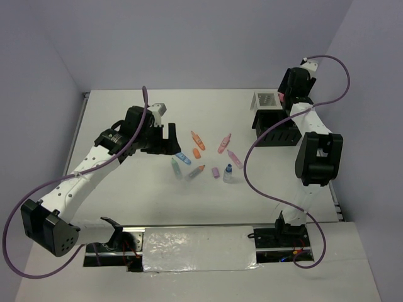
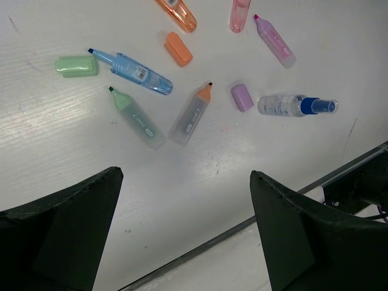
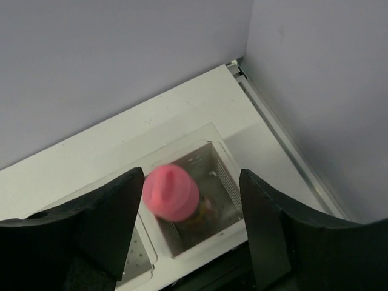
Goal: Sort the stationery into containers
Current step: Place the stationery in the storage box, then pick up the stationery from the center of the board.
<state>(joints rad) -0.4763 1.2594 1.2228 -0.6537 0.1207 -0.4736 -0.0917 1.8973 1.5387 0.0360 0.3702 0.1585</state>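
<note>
The stationery lies loose mid-table: an orange marker (image 1: 198, 139), two pink markers (image 1: 224, 143), a blue marker (image 1: 182, 158), a green marker (image 1: 177, 167), a purple block (image 1: 215, 171) and a blue-capped bottle (image 1: 228, 172). My left gripper (image 1: 170, 139) hovers open and empty just left of them. Its wrist view shows the green marker (image 2: 136, 117), blue marker (image 2: 134, 71) and bottle (image 2: 296, 105) ahead of the gripper (image 2: 185, 176). My right gripper (image 3: 191, 176) is open above the white mesh tray (image 3: 212, 242). A blurred pink-capped item (image 3: 171, 192) is in the tray's right cell, between the jaws.
The black slatted organiser (image 1: 277, 129) stands just in front of the white tray (image 1: 266, 99) at the back right. A loose green cap (image 2: 76, 65) and an orange cap (image 2: 178, 48) lie among the markers. The table's near edge rail (image 2: 242, 224) runs below the left gripper.
</note>
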